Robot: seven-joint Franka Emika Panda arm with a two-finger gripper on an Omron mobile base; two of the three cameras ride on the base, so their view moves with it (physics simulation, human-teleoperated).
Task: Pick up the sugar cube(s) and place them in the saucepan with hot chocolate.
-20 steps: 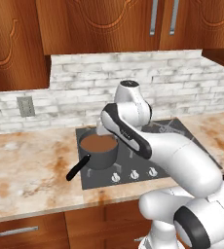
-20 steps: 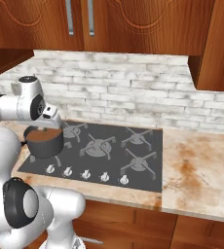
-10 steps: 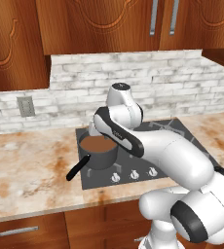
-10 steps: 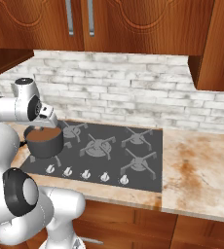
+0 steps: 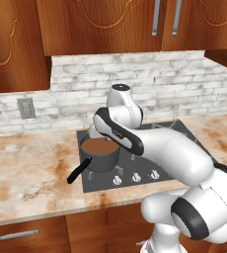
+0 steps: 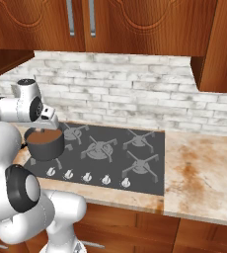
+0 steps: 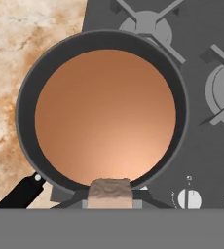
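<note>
I am looking down the hand view: on the left the mottled beige stone bench is showing beside the black stick handle. The round dark grey saucepan, straight-walled and brimming with smooth brown hot chocolate, is sitting on the matte grey cooktop. My end effector is hovering over its near rim, clamped on a rough tan sugar cube. Right of the pan, cast burner grates and round knobs are showing.
</note>
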